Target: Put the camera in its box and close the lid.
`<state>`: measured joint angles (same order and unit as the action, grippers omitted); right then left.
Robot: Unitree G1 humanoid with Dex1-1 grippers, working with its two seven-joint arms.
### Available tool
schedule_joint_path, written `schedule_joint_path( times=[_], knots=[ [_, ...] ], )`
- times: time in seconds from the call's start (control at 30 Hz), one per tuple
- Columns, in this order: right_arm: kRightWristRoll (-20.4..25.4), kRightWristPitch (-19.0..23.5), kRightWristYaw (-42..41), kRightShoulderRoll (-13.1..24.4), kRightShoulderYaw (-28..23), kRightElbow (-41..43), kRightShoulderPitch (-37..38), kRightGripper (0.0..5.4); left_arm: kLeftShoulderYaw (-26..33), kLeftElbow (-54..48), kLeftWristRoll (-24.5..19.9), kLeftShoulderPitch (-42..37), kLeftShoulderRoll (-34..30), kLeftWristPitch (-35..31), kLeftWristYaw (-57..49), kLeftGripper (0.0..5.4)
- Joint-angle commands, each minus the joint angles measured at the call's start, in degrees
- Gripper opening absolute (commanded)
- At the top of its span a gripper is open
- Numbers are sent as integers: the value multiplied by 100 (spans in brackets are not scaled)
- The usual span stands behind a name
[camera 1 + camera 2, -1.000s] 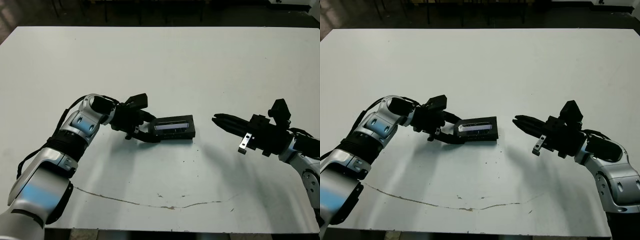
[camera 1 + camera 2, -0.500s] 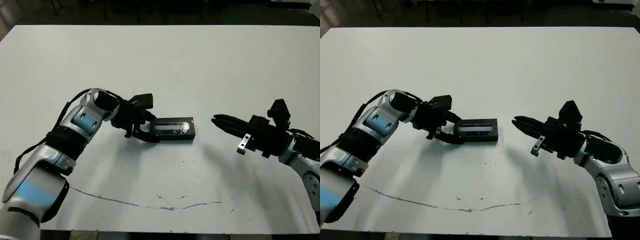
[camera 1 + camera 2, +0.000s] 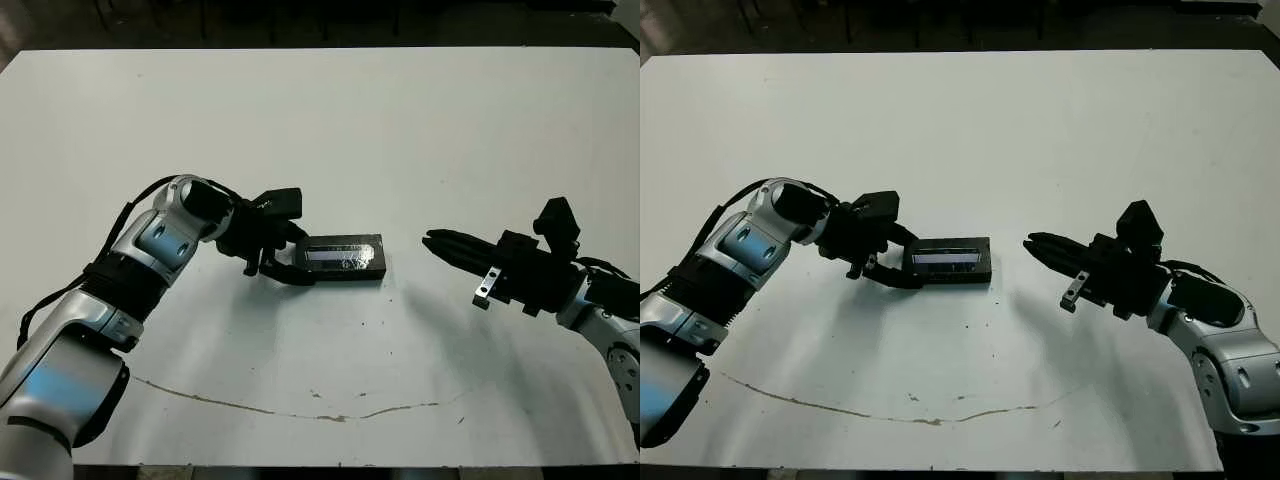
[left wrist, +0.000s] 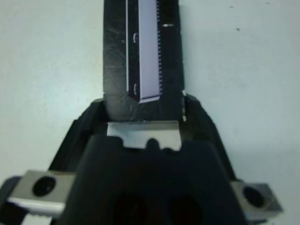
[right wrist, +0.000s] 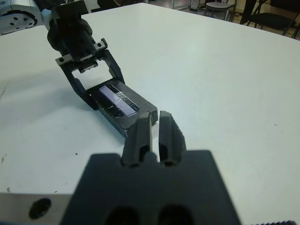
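White surface [image 3: 330, 130] with 2 arms in view. The box [image 3: 342, 258] lies flat near the middle, slightly left of centre, long axis running left-right. It reads as a closed black block: the lid [image 3: 952, 254] sits on top with its pale lavender strip [image 4: 144, 51] facing up along the length. The camera is not visible anywhere; cannot tell from these views if it is inside.

Left gripper [image 3: 288, 265] is at the box's left short end, its 2 black fingers [image 5: 78, 86] spread wide, about as far apart as the box is broad, and straddling that end. In the left wrist view the box end sits between the fingers, at their tips, with bare surface between it and the gripper body; whether the fingers actually press on the sides cannot be told. The left arm reaches in from the lower left, elbow bent, wrist low over the surface.

Right gripper [image 3: 1032, 244] is to the right of the box, apart from it, with bare surface between. Its fingers [image 5: 168, 136] are narrow, nearly together with only a thin slit, holding nothing, pointing left toward the box's right end. The right arm comes in from the lower right.

A thin brownish line [image 3: 300, 410] runs across the surface near the front edge, well apart from the box.
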<state>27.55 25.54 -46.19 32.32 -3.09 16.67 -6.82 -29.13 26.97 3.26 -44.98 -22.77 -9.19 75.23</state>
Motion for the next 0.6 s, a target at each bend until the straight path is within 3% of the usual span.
schedule_joint_path(
  times=[0.03,0.33,0.6],
  knots=[
    [-21,-114,-66,-4,13,-93,110,0,-274,462,311,493,-140,99,52,386],
    [85,-1,-89,24,9,-102,112,0,74,517,247,1000,-565,959,-307,531],
    [57,-143,-142,6,34,-121,84,0,568,431,-140,1621,-1146,1558,-332,540]
  ],
)
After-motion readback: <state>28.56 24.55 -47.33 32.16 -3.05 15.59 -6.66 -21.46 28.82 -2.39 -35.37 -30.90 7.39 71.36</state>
